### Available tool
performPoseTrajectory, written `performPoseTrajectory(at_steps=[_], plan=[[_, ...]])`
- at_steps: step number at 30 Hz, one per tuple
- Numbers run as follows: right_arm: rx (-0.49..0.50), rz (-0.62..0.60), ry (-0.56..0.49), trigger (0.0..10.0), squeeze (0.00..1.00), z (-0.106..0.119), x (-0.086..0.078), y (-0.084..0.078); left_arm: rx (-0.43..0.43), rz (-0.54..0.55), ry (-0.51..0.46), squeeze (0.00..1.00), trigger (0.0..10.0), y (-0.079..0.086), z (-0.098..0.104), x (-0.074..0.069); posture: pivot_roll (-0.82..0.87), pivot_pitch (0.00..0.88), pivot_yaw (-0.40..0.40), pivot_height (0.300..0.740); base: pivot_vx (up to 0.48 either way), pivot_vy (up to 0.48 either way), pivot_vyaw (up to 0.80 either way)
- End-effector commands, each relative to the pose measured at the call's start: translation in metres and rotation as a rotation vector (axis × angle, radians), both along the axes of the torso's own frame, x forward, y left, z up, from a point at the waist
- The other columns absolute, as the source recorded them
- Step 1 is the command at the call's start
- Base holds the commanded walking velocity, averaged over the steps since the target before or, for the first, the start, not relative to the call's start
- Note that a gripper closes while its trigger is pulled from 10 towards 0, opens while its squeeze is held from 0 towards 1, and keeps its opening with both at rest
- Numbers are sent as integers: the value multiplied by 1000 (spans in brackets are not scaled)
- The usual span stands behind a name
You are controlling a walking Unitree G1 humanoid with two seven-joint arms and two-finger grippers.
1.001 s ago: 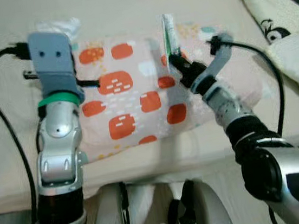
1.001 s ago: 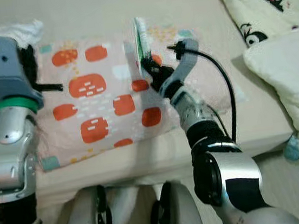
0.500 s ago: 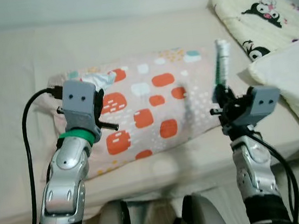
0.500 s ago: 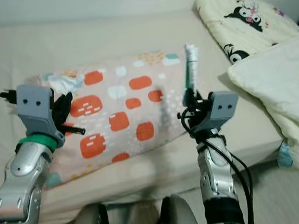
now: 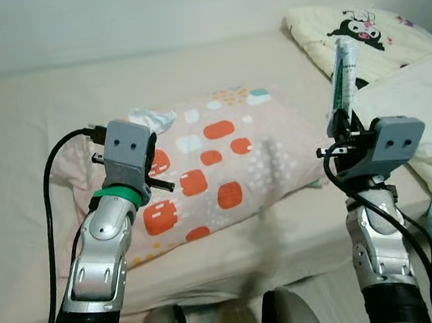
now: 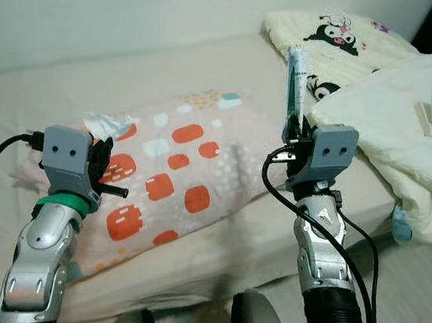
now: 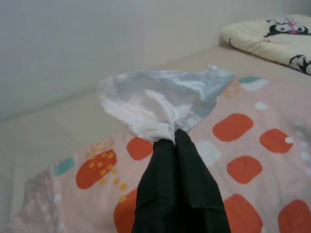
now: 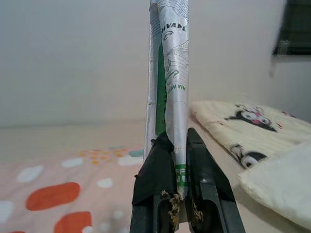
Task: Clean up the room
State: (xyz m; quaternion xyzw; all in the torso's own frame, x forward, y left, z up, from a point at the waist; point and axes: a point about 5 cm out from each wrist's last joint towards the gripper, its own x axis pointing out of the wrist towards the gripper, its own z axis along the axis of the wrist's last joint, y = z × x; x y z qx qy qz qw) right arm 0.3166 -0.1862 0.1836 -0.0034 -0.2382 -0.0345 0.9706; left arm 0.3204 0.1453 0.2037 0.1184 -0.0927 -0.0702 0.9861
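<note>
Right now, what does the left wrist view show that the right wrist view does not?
Left wrist view alone: the left gripper, its fingers shut on a crumpled white wrapper. Right wrist view alone: the right gripper clamped on an upright green-and-silver packet, and a dark window. Both share the orange-spotted pillow, the cartoon-print blanket and the pale wall.

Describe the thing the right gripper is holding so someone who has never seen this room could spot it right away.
Start at the bed with the orange-spotted pillow. At its right end the right gripper holds a flat silver and green wrapper upright. It is long, narrow and printed, unlike the crumpled white tissue in the left gripper.
</note>
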Motion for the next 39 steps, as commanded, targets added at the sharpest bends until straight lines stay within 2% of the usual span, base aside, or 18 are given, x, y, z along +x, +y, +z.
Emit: performPoseTrajectory(at_steps=[1,11,22,26,28,31,37,39], plan=[[-8,-11,18,10000,0,-4,-2,-1,-6,-6,10,0,10000,0,-6,-1,70,16,-26,678,0,0,0],[-14,-3,38,10000,0,-6,-3,-3,-42,-2,2,0,10000,-6,-8,1,71,22,-40,708,0,0,0],[-17,1,52,10000,0,-8,-2,-1,-44,-4,-15,0,10000,-10,-5,4,68,31,-42,738,0,0,0],[29,2,103,10000,0,-14,0,1,-46,-14,-12,0,10000,-13,-7,5,68,31,-42,740,0,0,0],[116,20,150,10000,0,-22,1,5,-47,-19,0,0,10000,-14,-9,5,65,38,-44,740,0,0,0],[159,41,162,10000,0,-26,-1,8,-63,-30,20,0,10000,-15,-12,5,65,38,-44,740,0,0,0],[139,53,167,10000,0,-29,-2,11,-79,-30,34,0,10000,-15,-15,3,69,44,-46,740,0,0,0],[104,58,167,10000,0,-30,-3,12,-67,-30,27,0,10000,-15,-15,3,69,44,-46,740,0,0,384]])
